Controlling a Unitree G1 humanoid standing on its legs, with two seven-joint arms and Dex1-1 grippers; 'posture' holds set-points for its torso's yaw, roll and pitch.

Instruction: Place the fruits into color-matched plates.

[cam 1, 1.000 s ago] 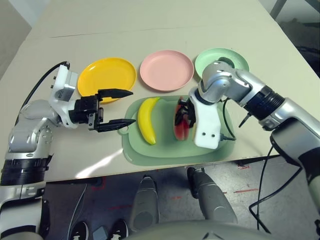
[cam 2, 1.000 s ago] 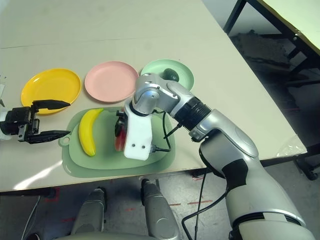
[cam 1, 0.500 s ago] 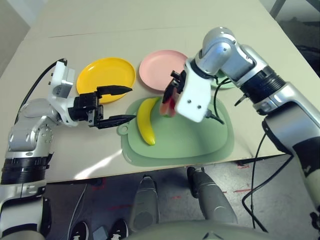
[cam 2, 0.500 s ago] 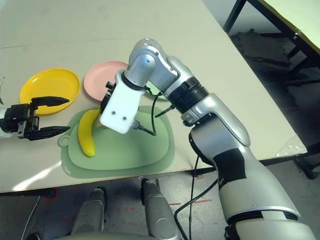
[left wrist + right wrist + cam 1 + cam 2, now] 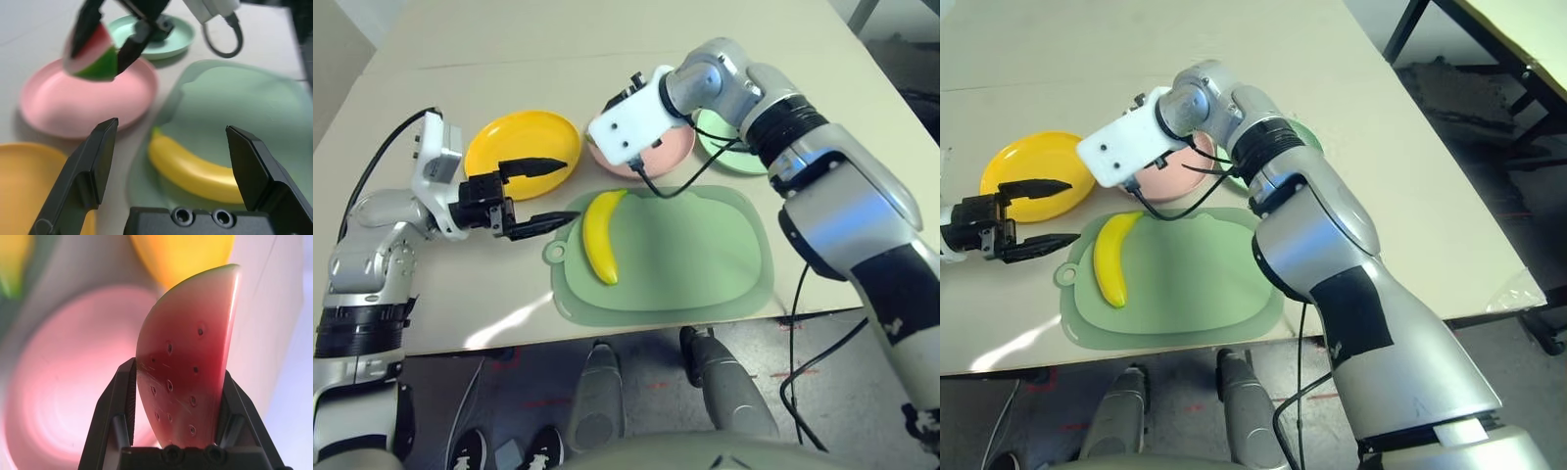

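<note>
Since one second ago my right arm has lifted the watermelon wedge (image 5: 188, 367) off the cutting mat (image 5: 695, 259) and carried it to the far side of the mat, so that it now hangs over the pink plate (image 5: 85, 100). The right gripper (image 5: 176, 401) has its fingers clamped on the rind side and the opposite edge of the wedge, and the wedge is not yet touching the plate.

My left gripper (image 5: 533, 196) has moved a little away from me and hovers just beside the mat's left edge, in front of the yellow plate (image 5: 524, 147); its fingers are wide apart and hold nothing.

The avocado (image 5: 164, 24) already lies in the mint green plate (image 5: 739, 157), beyond the mat's far right corner, so I judge one fruit done. The banana (image 5: 599, 235) lies on the left part of the mat, untouched. What is left: release the wedge, then move the banana.
</note>
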